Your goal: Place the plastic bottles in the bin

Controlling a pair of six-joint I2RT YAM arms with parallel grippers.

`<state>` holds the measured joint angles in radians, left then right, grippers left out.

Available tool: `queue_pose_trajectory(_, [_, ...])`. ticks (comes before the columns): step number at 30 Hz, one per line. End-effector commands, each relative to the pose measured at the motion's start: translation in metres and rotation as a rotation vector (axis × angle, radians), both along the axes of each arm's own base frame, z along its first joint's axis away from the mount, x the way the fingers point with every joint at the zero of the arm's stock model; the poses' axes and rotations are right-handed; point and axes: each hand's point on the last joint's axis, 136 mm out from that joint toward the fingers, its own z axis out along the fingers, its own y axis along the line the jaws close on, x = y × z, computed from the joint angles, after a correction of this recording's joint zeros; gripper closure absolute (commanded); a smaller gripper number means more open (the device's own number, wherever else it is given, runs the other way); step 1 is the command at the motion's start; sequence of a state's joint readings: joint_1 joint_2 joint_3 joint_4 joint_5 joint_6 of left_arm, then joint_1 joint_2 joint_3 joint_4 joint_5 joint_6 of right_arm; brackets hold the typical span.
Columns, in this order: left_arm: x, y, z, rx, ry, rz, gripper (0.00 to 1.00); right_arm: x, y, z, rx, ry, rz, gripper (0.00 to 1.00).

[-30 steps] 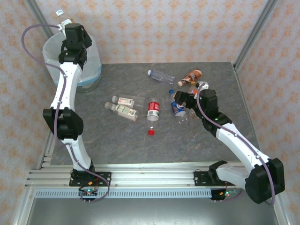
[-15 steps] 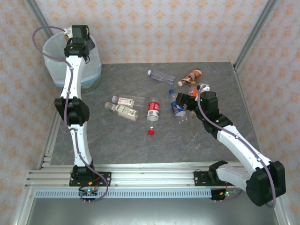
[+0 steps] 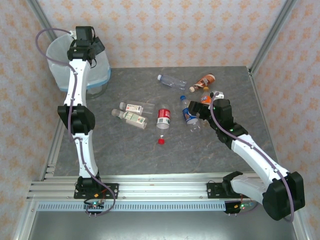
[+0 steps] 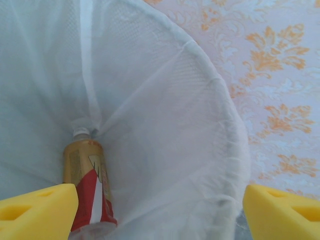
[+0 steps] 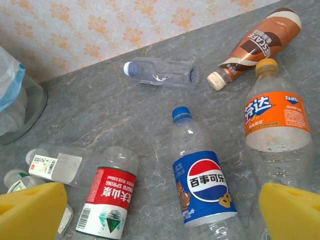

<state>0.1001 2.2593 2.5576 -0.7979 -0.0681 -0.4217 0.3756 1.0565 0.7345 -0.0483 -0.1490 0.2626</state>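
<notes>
From where I stand, the left gripper point(image 3: 86, 36) hangs over the bin point(image 3: 101, 76), which sits at the far left corner of the worktop point(image 3: 125, 155). In its wrist view the left gripper point(image 4: 160, 215) has its yellow pads point(image 4: 35, 212) wide apart with nothing between them. Below, a red-and-gold bottle point(image 4: 87, 187) lies at the bottom of the bin's white liner point(image 4: 165, 125).

The right gripper point(image 3: 195, 113) is low over the right half of the worktop, and its jaws are also spread wide and hold nothing. In its own view the right gripper point(image 5: 160, 215) looks down on a blue-labelled bottle point(image 5: 202, 185) lying between its pads.

Just beside that one is an orange bottle point(image 5: 277, 120), and toward the far edge lie a brown bottle point(image 5: 260, 42) and a clear bottle point(image 5: 160, 71).

Near the middle lies a red-labelled bottle point(image 3: 163, 117). To its left are a white-and-green bottle point(image 3: 134, 108) and a second white-and-green bottle point(image 3: 132, 118). The red-labelled bottle's red cap point(image 3: 161, 141) points to the front.
</notes>
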Motion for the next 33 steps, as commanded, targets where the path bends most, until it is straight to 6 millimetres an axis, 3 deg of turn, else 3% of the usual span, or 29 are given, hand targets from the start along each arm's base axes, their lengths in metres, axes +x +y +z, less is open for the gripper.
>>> queue_pose_trajectory(1, [-0.027, -0.015, 0.056, -0.039, -0.084, -0.066, 0.12, 0.001, -0.004, -0.011, -0.011, 0.02, -0.034, 0.01])
queue_pose_trajectory(8, [-0.043, -0.047, 0.071, -0.091, -0.115, -0.183, 0.09, 0.0, -0.008, -0.048, -0.044, 0.151, -0.071, 0.01])
queue_pose_trajectory(15, [-0.073, -0.081, 0.086, -0.081, -0.163, -0.264, 0.05, -0.007, 0.012, -0.086, -0.079, 0.318, 0.059, 0.01])
queue_pose_trajectory(18, [-0.084, -0.095, 0.084, -0.103, -0.178, -0.299, 0.0, -0.006, 0.015, -0.092, -0.085, 0.337, 0.076, 0.03])
queue_pose_trajectory(24, [-0.116, -0.121, 0.076, -0.115, -0.188, -0.352, 0.0, -0.005, 0.026, -0.096, -0.115, 0.392, 0.15, 0.06])
queue_pose_trajectory(33, [-0.172, -0.158, 0.039, -0.23, -0.207, -0.433, 0.0, -0.004, 0.019, -0.119, -0.266, 0.528, 0.146, 0.05])
